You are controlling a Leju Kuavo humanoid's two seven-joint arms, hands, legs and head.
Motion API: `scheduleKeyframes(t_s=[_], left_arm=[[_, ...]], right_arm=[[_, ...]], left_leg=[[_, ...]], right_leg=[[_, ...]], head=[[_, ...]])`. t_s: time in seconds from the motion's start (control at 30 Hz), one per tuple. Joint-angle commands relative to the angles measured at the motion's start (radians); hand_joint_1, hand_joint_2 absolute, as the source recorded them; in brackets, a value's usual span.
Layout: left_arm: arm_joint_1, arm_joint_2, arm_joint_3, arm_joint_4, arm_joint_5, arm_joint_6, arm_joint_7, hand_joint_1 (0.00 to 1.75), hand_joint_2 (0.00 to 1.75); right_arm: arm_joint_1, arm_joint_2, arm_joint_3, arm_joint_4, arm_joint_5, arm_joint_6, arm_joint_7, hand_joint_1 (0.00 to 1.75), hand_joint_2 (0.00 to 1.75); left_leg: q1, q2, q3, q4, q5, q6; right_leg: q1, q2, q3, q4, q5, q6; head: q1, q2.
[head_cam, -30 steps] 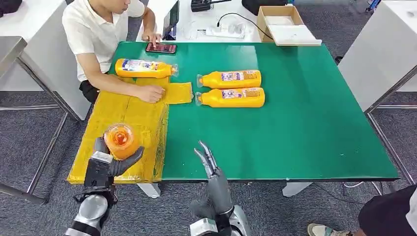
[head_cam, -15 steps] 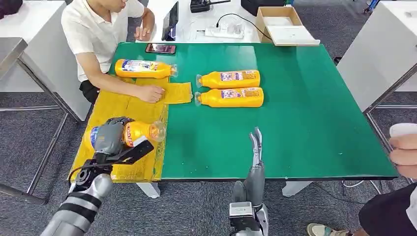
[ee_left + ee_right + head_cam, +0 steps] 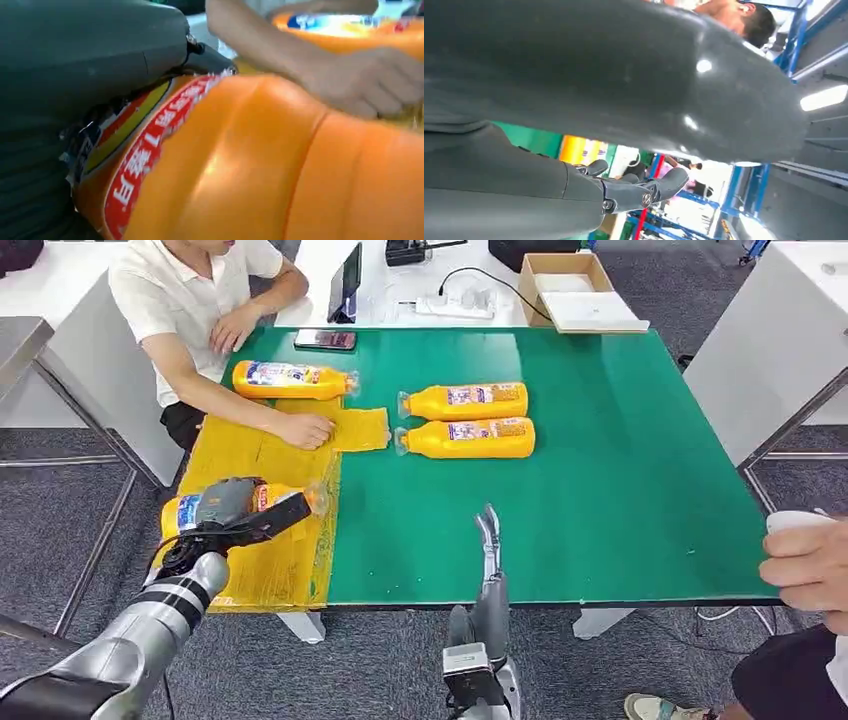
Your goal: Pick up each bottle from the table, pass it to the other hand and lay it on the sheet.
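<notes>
One orange bottle [image 3: 250,508], lying sideways on the yellow sheet [image 3: 262,570], is grasped by the left hand [image 3: 232,508]. A second bottle [image 3: 292,380] is seen farther along the sheet beyond that hand. The right hand [image 3: 489,540] is held released, fingers straight, over the green table [image 3: 620,470]; two further bottles [image 3: 465,418] lie beyond it

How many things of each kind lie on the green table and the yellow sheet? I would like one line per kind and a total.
Orange bottles: 4, the last held by the left robot hand
Yellow sheet: 1
Phone: 1
Total: 6
</notes>
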Motion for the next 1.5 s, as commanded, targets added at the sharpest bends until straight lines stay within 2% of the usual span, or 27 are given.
scheduleKeyframes(t_s=[0.03,0.07,0.17,0.33,0.57,0.7,0.8,0.93,1.0,1.13,1.23,1.33,1.37,1.43,1.5], left_arm=[[-0.025,-0.02,0.012,0.176,0.0,-0.076,0.019,0.82,1.75],[-0.016,-0.018,0.006,0.172,-0.007,-0.09,0.021,0.79,1.75],[0.006,-0.023,-0.003,0.159,-0.012,-0.099,0.0,0.0,1.75],[0.042,-0.06,0.036,0.095,0.062,-0.131,-0.113,0.0,1.75],[0.042,-0.06,0.036,0.095,0.062,-0.131,-0.113,0.0,1.75],[0.042,-0.06,0.036,0.095,0.062,-0.131,-0.113,0.0,1.75],[0.065,-0.072,0.066,0.03,0.143,-0.179,-0.211,0.0,1.75],[0.172,-0.075,0.036,-0.232,0.329,-0.299,-0.307,0.0,1.75],[0.221,-0.073,0.029,-0.34,0.398,-0.303,-0.336,0.0,1.75],[0.377,-0.097,0.005,-0.694,0.597,-0.177,-0.421,0.0,1.75],[0.474,-0.124,-0.012,-0.93,0.82,-0.146,-0.479,0.0,1.75],[0.54,-0.13,-0.066,-1.114,0.925,-0.055,-0.536,0.0,1.75],[0.552,-0.132,-0.074,-1.148,0.95,-0.047,-0.545,0.0,1.75],[0.561,-0.09,-0.123,-1.194,1.043,-0.1,-0.521,0.0,1.75],[0.571,-0.086,-0.125,-1.197,1.116,-0.132,-0.505,0.0,1.75]], right_arm=[[-0.044,-0.006,0.019,0.134,-0.006,-0.028,-0.032,0.0,0.0],[-0.045,-0.005,0.014,0.145,-0.009,-0.03,-0.032,0.0,0.0],[-0.044,-0.012,0.015,0.152,-0.008,-0.025,-0.032,0.0,0.0],[-0.037,-0.03,0.009,0.154,-0.002,-0.023,-0.032,0.0,0.0],[-0.037,-0.03,0.009,0.154,-0.002,-0.023,-0.032,0.0,0.0],[-0.037,-0.03,0.009,0.154,-0.002,-0.023,-0.032,0.0,0.0],[-0.038,-0.027,0.004,0.158,-0.004,-0.032,-0.032,0.0,0.0],[-0.034,-0.038,0.019,0.153,-0.005,-0.039,-0.032,0.0,0.0],[-0.032,-0.037,0.014,0.153,-0.012,-0.044,-0.032,0.0,0.0],[-0.012,-0.047,0.012,0.129,-0.012,-0.057,-0.032,0.0,0.0],[0.0,-0.057,0.009,0.095,-0.001,-0.071,-0.032,0.0,0.0],[0.004,-0.057,-0.03,0.063,0.029,-0.071,-0.032,0.0,0.0],[-0.001,-0.062,-0.033,0.063,0.023,-0.067,-0.032,0.0,0.0],[-0.009,-0.076,-0.041,0.06,0.039,-0.071,-0.032,0.0,0.0],[-0.012,-0.086,-0.06,0.06,0.061,-0.071,-0.032,0.0,0.0]], left_leg=[[0.001,0.003,0.004,-0.001,0.0,-0.001],[0.001,0.005,0.006,-0.002,-0.001,-0.002],[0.001,0.005,0.008,-0.002,-0.001,-0.002],[0.0,0.004,0.008,-0.002,0.0,-0.001],[0.0,-0.003,0.008,-0.001,0.0,-0.001],[0.0,-0.002,0.01,-0.002,0.0,-0.001],[0.0,-0.002,0.01,-0.002,0.0,-0.001],[0.0,-0.003,0.011,-0.003,0.0,-0.001],[0.0,-0.004,0.011,-0.002,0.0,-0.001],[0.0,0.0,0.009,-0.001,-0.001,-0.001],[0.0,0.0,0.006,0.0,-0.001,-0.001],[0.0,-0.001,0.003,0.0,-0.001,-0.001],[0.001,-0.001,0.003,0.002,-0.003,-0.001],[0.0,0.001,0.0,0.001,-0.002,-0.001],[0.001,0.002,0.001,0.002,-0.003,-0.001]], right_leg=[[0.001,0.003,0.003,-0.001,0.0,-0.001],[0.001,0.003,0.004,-0.002,0.0,-0.002],[0.002,0.004,0.006,-0.002,0.0,-0.002],[0.0,0.002,0.006,-0.001,-0.001,-0.001],[0.0,0.0,0.009,0.0,-0.001,-0.001],[0.0,0.0,0.011,-0.002,-0.001,-0.002],[0.0,0.0,0.011,-0.001,-0.001,-0.002],[0.0,-0.001,0.012,-0.002,-0.001,-0.001],[0.0,-0.002,0.012,-0.002,-0.001,-0.001],[0.0,0.0,0.01,-0.001,-0.001,-0.001],[0.0,-0.001,0.006,0.0,-0.001,-0.001],[0.001,-0.001,0.003,0.0,-0.002,-0.001],[0.001,-0.001,0.004,0.001,-0.004,-0.001],[0.001,0.001,0.0,0.001,-0.002,-0.001],[0.001,0.001,0.001,0.001,-0.003,-0.001]], head=[[0.0,0.0],[0.0,0.0],[0.0,0.0],[0.0,0.0],[0.0,0.0],[0.0,0.0],[0.0,0.0],[0.0,0.0],[0.0,0.0],[0.0,0.0],[0.0,0.0],[0.0,0.0],[0.0,0.0],[0.0,0.0],[0.0,0.0]])
